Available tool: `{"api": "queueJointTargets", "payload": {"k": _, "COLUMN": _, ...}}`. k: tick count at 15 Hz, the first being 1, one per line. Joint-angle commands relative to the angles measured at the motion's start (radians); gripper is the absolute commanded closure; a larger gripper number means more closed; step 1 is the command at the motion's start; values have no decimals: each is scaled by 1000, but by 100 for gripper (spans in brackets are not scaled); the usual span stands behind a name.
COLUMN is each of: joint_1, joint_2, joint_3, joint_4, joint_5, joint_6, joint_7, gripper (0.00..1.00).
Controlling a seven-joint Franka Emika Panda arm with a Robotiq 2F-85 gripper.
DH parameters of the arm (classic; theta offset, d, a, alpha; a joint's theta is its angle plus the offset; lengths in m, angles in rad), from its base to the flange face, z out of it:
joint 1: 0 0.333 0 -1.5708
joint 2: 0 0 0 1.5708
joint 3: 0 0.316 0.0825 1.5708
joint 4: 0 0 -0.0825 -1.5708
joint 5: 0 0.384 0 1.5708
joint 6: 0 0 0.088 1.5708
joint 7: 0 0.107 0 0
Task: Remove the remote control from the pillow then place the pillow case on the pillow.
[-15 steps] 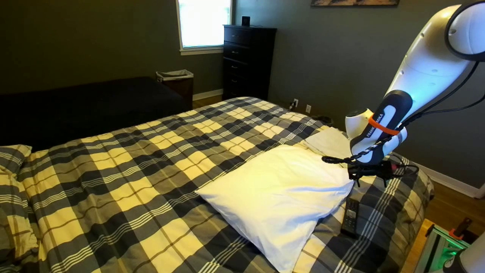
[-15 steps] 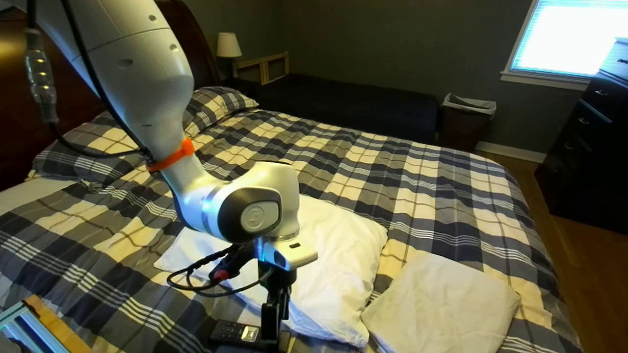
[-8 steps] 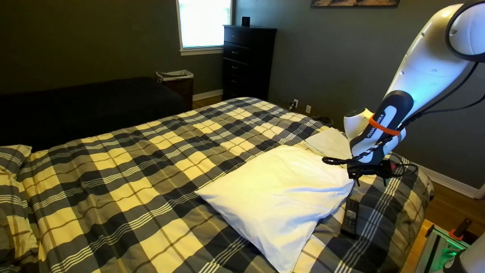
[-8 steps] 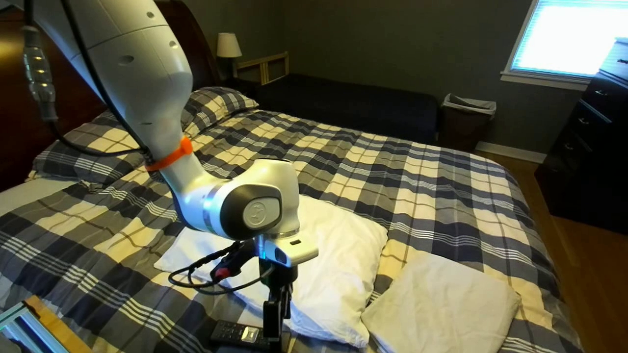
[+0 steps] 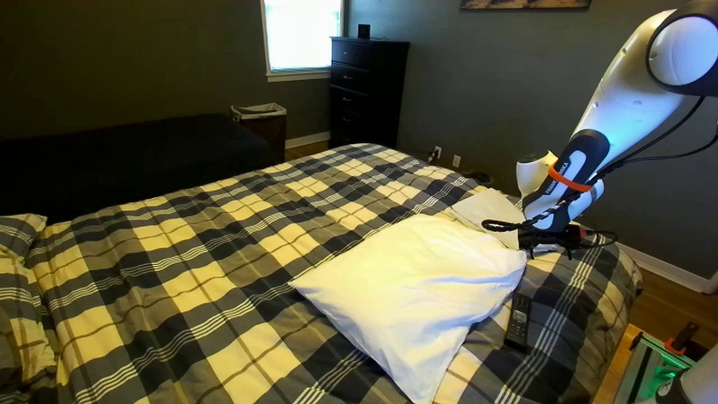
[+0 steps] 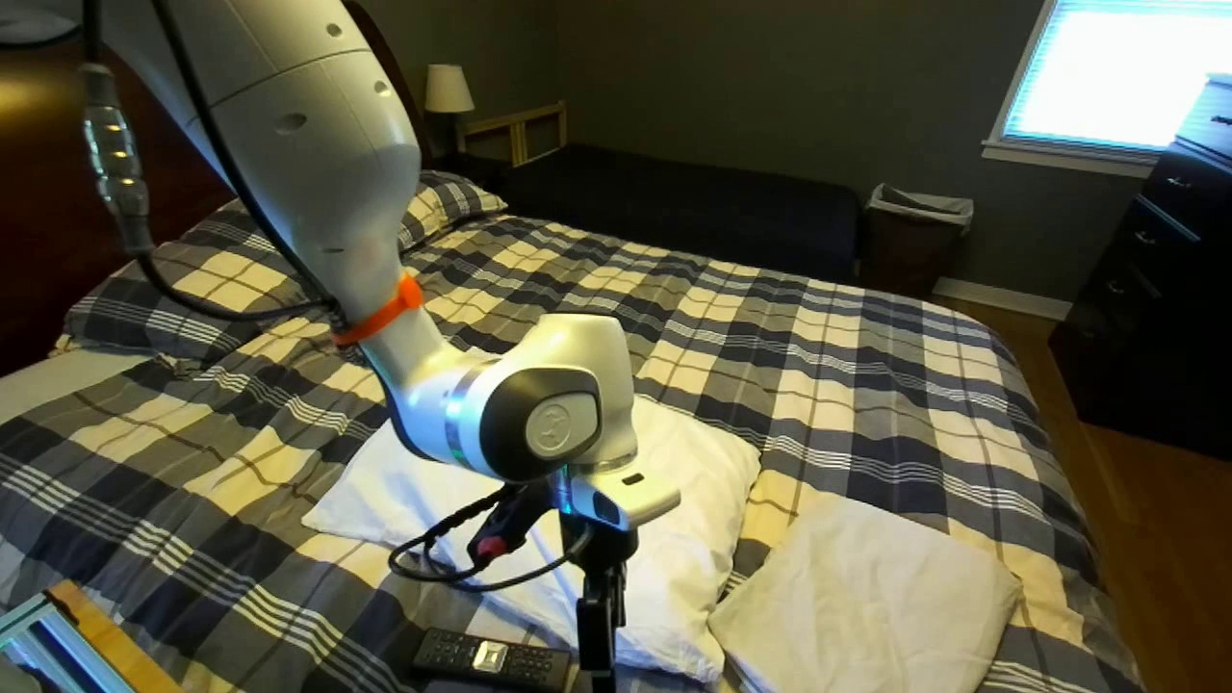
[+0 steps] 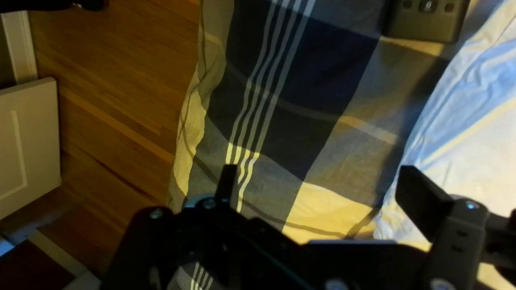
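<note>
The black remote control [image 5: 518, 322] lies on the plaid bedspread beside the pillow, off it; it also shows in an exterior view [image 6: 491, 658] and, cut by the top edge, in the wrist view [image 7: 427, 20]. The plump white pillow [image 5: 409, 286] lies flat; the arm partly covers it in an exterior view [image 6: 695, 472]. The folded off-white pillow case [image 6: 866, 597] lies beside the pillow, partly hidden in an exterior view [image 5: 482, 209]. My gripper [image 7: 318, 169] is open and empty, above the bed near a pillow corner. One finger overlaps the pillow's edge in the wrist view.
The bed's edge and wooden floor [image 7: 117, 100] lie to one side of the gripper. Plaid bed pillows [image 6: 231, 279] lie by the headboard. A metal-framed table [image 6: 67, 645] stands at the bedside. A loose cable loop [image 6: 481, 577] hangs from the wrist.
My gripper has moved away from the remote control, toward the pillow case side, uncovering the remote in an exterior view. The remote, pillow and pillow case have not moved.
</note>
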Motion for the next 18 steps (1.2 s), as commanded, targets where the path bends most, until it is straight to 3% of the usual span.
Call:
{"api": "queueJointTargets", "payload": {"k": 1, "joint_1": -59, "joint_2": 77, "joint_3": 12, "joint_4": 66, "joint_5": -35, "joint_6": 60, "joint_7": -34, "gripper": 0}}
{"api": "queueJointTargets", "payload": {"k": 7, "joint_1": -54, "joint_2": 233, "joint_3": -46, "joint_4": 178, "joint_5": -59, "joint_6": 185, "joint_7": -100, "gripper": 0}}
{"api": "queueJointTargets", "payload": {"k": 14, "joint_1": -118, "joint_2": 345, "joint_3": -5, "joint_4": 340, "joint_5": 55, "joint_6": 181, "joint_7": -219, "gripper": 0}}
{"api": "queueJointTargets", "payload": {"k": 15, "joint_1": -75, "joint_2": 317, "joint_3": -40, "joint_4": 295, "joint_5": 55, "joint_6": 163, "joint_7": -212, "gripper": 0}}
{"api": "queueJointTargets", "payload": {"k": 18, "joint_1": -85, "joint_2": 339, "joint_3": -30, "joint_4": 331, "joint_5": 78, "joint_6": 163, "joint_7": -228, "gripper": 0}}
